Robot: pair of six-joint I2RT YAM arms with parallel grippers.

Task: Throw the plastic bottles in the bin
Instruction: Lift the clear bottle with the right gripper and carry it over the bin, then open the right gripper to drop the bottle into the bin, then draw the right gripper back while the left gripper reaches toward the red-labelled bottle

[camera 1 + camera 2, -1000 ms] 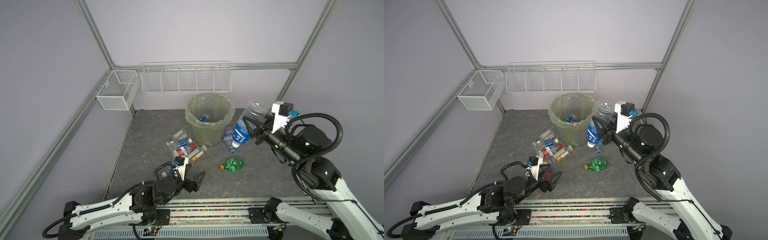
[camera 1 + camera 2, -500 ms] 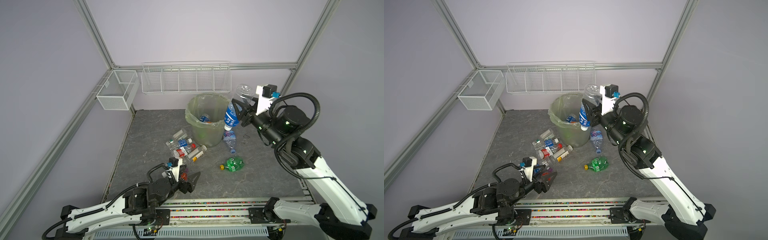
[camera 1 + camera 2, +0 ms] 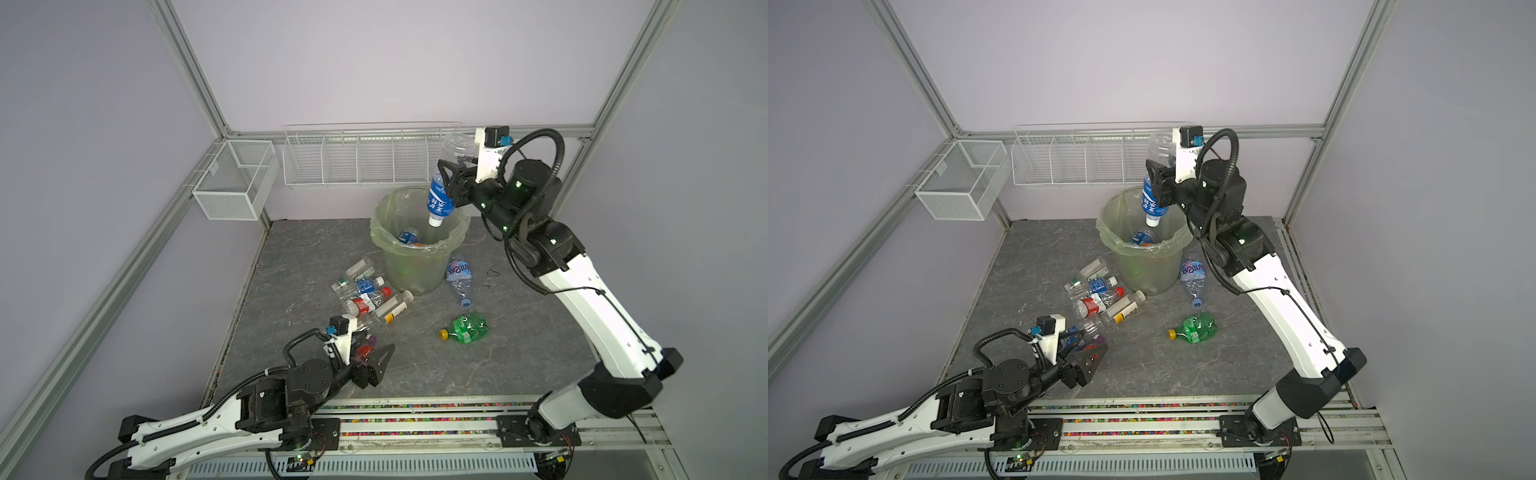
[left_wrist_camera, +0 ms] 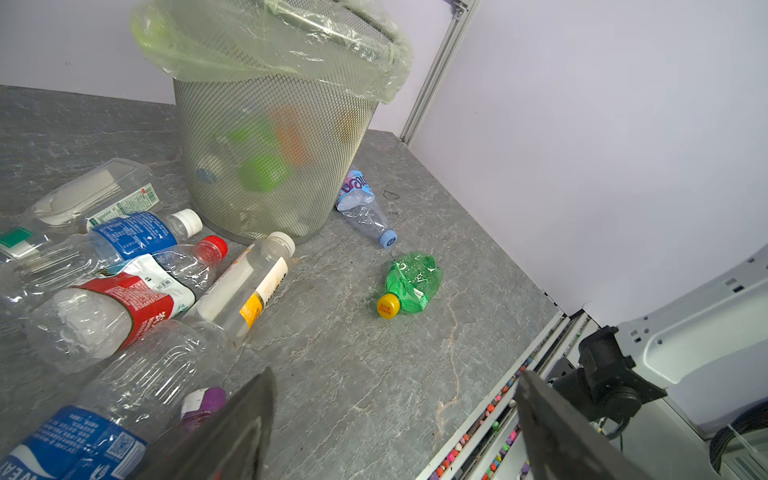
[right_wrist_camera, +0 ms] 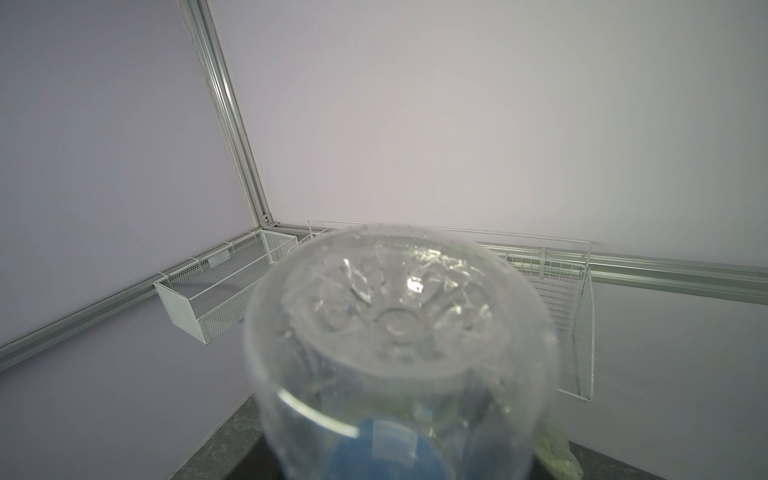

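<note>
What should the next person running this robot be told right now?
Right gripper: shut on the blue-label bottle, cap down, above the bin.
Left gripper: open and empty, low beside the heap of bottles left of the bin.
Done: at least one binned bottle shows in both top views.
Left: drop the held one, then clear the heap, the crushed bottle right of the bin and the green bottle nearer the robot.
</note>
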